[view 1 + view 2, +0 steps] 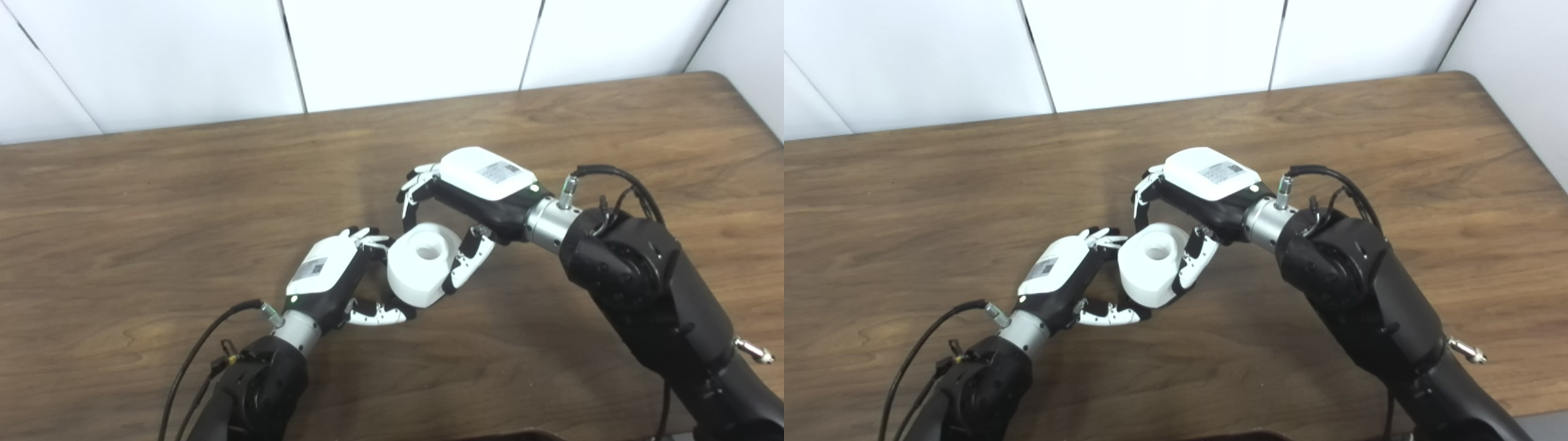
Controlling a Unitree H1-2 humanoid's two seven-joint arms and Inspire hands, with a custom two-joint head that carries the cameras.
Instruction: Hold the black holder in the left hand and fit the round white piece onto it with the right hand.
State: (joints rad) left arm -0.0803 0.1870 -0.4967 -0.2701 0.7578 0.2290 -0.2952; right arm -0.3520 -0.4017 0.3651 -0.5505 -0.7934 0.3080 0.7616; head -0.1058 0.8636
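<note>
Both views show nearly the same scene over the brown table (184, 184); the left eye view shows more of the gap between the left hand's (331, 275) thumb and the round white piece (422, 263), while the right eye view shows more of the right arm. The white piece sits between the two hands near the table's middle, its hole facing up; the right hand (1206, 184) arches over it, fingers and thumb closed on its far and near sides. The left hand curls around its left side, touching it; the black holder is probably hidden beneath, and I cannot tell whether the left hand grips it.
</note>
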